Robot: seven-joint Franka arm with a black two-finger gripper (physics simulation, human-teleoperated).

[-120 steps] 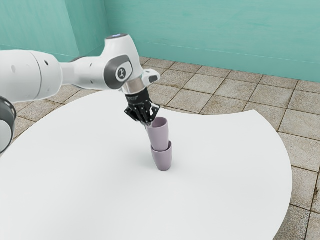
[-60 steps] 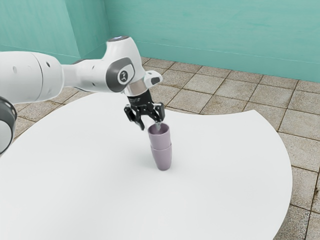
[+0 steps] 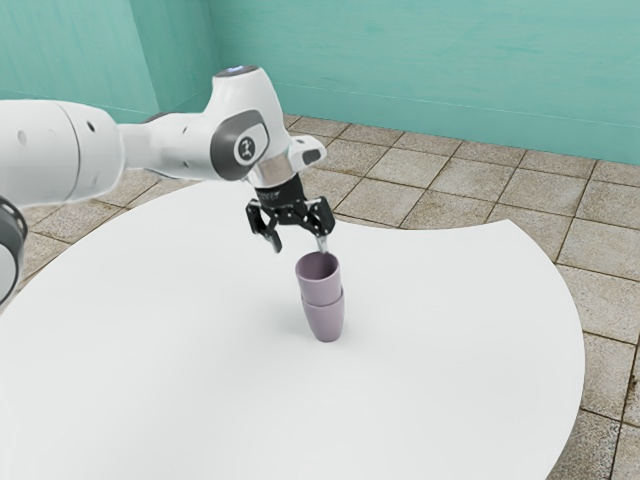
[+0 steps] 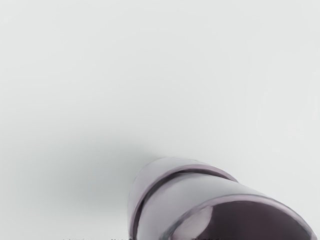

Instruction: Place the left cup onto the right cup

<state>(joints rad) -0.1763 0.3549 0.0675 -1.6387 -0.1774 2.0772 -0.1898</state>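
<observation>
In the exterior view the white arm (image 3: pixel 150 148) comes in from the exterior view's left and bends down over the white counter (image 3: pixel 150 380). The black claw (image 3: pixel 299 239) hangs just above two mauve cups that stand stacked near the middle of the counter. The claw's fingers (image 3: pixel 272 238) are spread apart with nothing between them, and their tips are clear of the cups, a little above the top rim and slightly toward the exterior view's left of it. The upper cup (image 3: pixel 319 274) sits nested inside the lower cup (image 3: pixel 326 316), mouth up. About half of its wall rises above the lower cup's rim, and the pair looks roughly upright. The lower cup rests with its base on the counter and casts a faint shadow there. Beyond the counter's curved edge lie a tan tiled floor (image 3: pixel 470 190) and a teal wall (image 3: pixel 450 60). In the wrist view the stack lies just under the hand. The open mouth and dark inside of the upper cup (image 4: pixel 200 192) are nearest the camera. The lower cup (image 4: pixel 146 176) wraps around the upper one farther from the hand, and its rim shows as a dark curved line across the mauve. The pale counter (image 4: pixel 150 75) spreads around them, with a soft grey shadow beside the cups.
</observation>
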